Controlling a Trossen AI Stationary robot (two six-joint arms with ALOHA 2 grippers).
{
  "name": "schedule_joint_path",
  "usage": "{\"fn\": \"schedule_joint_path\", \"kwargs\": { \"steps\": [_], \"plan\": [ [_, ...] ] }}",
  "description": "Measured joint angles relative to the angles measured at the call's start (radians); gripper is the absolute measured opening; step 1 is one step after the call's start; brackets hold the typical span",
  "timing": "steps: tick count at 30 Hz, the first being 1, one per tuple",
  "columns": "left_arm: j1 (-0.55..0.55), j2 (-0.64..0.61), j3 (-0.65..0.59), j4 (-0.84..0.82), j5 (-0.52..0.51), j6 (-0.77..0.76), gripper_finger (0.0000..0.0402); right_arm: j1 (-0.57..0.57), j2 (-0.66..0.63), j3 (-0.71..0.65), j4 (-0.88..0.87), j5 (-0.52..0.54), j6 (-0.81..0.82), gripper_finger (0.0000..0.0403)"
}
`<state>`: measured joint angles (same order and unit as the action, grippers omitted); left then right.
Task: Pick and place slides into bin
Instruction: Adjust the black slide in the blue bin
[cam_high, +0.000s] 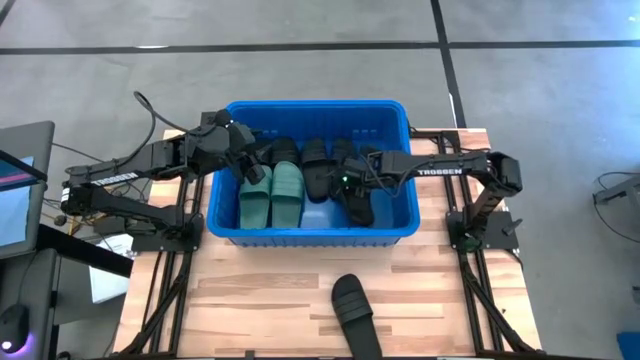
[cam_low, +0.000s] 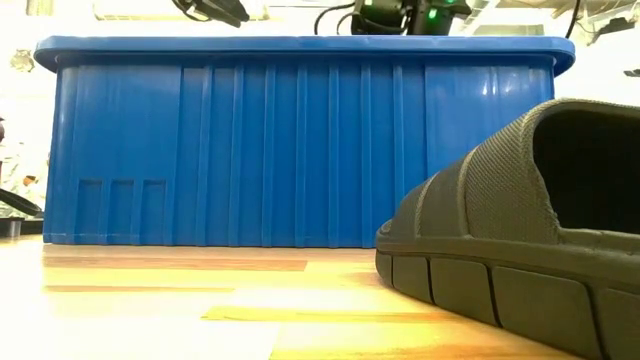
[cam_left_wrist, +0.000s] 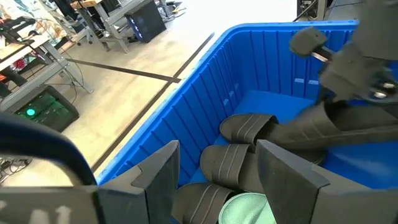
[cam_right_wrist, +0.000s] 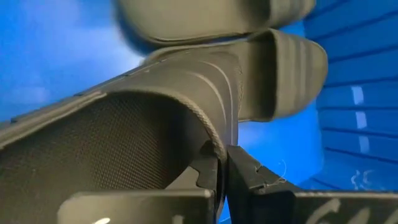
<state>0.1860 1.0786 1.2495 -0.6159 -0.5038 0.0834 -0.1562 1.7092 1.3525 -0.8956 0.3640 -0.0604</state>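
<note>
The right gripper (cam_right_wrist: 222, 177), at the bin's (cam_high: 225, 235) center-right, is clamped on 1 black slide's (cam_right_wrist: 180, 93) strap. The left gripper (cam_left_wrist: 214, 180), fingers apart, hovers above the bin's left. 1 black slide (cam_high: 355, 312) lies bottom center on the table (cam_high: 250, 300).

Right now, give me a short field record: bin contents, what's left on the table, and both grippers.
bin: blue, holds two green slides side by side, with black slides beside them
left on table: one black slide, in front of the bin
left gripper: open, empty, over the bin's left end
right gripper: shut on a black slide's strap, inside the bin
</note>
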Motion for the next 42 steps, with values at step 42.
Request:
{"fn": "schedule_joint_path", "kwargs": {
  "steps": [42],
  "plan": [
    [0.000, 0.000, 0.000, -0.004, 0.009, 0.008, 0.0199, -0.020, 0.104, 0.000, 0.051, -0.191, -0.044, 0.0088]
  ]
}}
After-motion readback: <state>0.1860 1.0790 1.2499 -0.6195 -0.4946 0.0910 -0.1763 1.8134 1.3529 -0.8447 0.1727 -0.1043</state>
